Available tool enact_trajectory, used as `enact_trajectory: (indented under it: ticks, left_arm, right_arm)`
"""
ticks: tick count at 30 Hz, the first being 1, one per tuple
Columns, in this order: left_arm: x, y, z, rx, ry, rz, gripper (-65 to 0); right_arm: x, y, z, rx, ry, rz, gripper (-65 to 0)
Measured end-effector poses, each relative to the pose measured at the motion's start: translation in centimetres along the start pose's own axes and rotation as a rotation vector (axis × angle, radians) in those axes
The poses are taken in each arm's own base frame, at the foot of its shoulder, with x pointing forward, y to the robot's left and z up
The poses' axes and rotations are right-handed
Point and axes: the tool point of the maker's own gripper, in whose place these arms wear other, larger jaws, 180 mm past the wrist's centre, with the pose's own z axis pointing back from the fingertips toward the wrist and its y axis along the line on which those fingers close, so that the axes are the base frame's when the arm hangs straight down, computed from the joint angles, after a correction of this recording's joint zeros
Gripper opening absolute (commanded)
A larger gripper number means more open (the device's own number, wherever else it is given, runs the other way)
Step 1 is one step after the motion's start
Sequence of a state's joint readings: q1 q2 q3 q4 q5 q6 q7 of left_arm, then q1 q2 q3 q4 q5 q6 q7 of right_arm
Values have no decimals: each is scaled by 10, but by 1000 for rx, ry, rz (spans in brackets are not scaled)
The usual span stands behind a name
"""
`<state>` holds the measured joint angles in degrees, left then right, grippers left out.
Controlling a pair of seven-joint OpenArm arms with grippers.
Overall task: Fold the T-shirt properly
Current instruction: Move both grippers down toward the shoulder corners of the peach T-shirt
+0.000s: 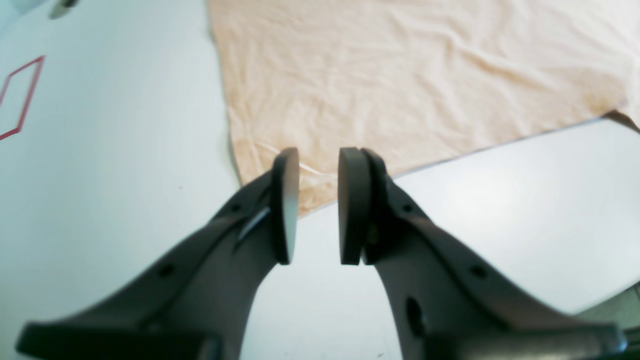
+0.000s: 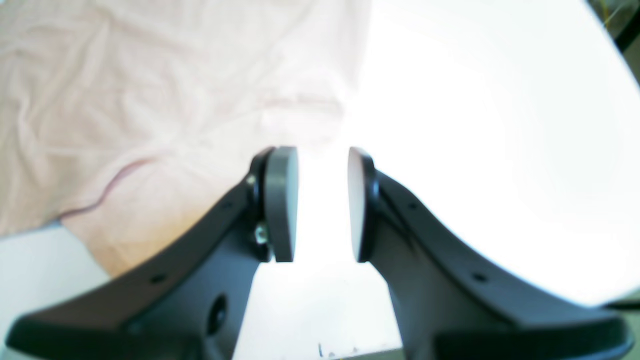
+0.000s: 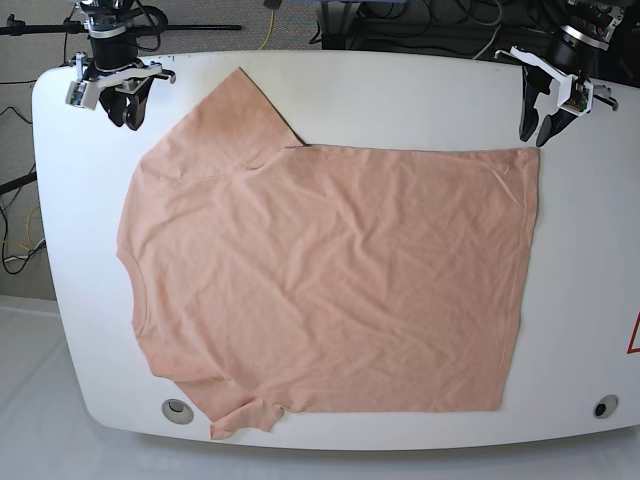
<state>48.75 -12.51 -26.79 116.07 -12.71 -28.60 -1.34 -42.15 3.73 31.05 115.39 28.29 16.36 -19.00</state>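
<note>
The peach T-shirt (image 3: 330, 280) lies spread flat and wrinkled on the white table (image 3: 400, 90), collar to the left and hem to the right. No smiley print shows. My left gripper (image 3: 535, 133) is open and empty, hovering just over the shirt's far hem corner. In the left wrist view the open gripper (image 1: 318, 160) frames that corner of the T-shirt (image 1: 400, 75). My right gripper (image 3: 122, 118) is open and empty at the far left, beside the upper sleeve. In the right wrist view the gripper (image 2: 320, 155) sits at the edge of the T-shirt (image 2: 125, 100).
A red outline mark (image 1: 22, 95) is on the table by the left arm, and it also shows at the base view's right edge (image 3: 634, 335). Two round holes (image 3: 176, 408) (image 3: 600, 407) sit near the front edge. Cables (image 3: 420, 30) hang behind the table.
</note>
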Motion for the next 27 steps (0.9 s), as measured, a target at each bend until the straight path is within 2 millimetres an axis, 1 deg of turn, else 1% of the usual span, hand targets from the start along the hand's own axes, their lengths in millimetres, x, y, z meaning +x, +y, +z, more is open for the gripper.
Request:
enact_trajectory:
  ticks: [2, 4, 5, 8, 11, 14, 16, 19, 20, 27]
  left_arm:
    - [0, -1, 0, 6, -5, 8, -508]
    - [1, -2, 0, 10, -9, 14, -472]
    - [1, -2, 0, 13, -12, 18, -462]
    - [2, 1, -2, 29, -15, 26, -443]
    - [2, 2, -3, 29, -13, 19, -442]
    - [3, 3, -4, 25, -13, 12, -450]
    - [1, 4, -4, 22, 0, 5, -471]
    - [0, 4, -5, 12, 4, -1, -475]
    - [-1, 4, -6, 10, 9, -3, -476]
    - [-2, 2, -6, 1, 10, 2, -460]
  right_arm:
    - [3, 1, -1, 12, -4, 10, -483]
    - [3, 1, -2, 24, 7, 35, -484]
    - [3, 4, -5, 51, 23, 49, -482]
    - [-12, 4, -14, 95, 118, 78, -470]
    - [-17, 2, -25, 95, 122, 45, -448]
    - [-30, 0, -31, 95, 150, 10, -421]
    - [-45, -5, -32, 81, 185, -18, -384]
    - [-68, -5, -36, 72, 225, -65, -369]
    - [-71, -5, -37, 70, 225, -74, -366]
    - [-75, 9, -42, 107, 229, -73, -374]
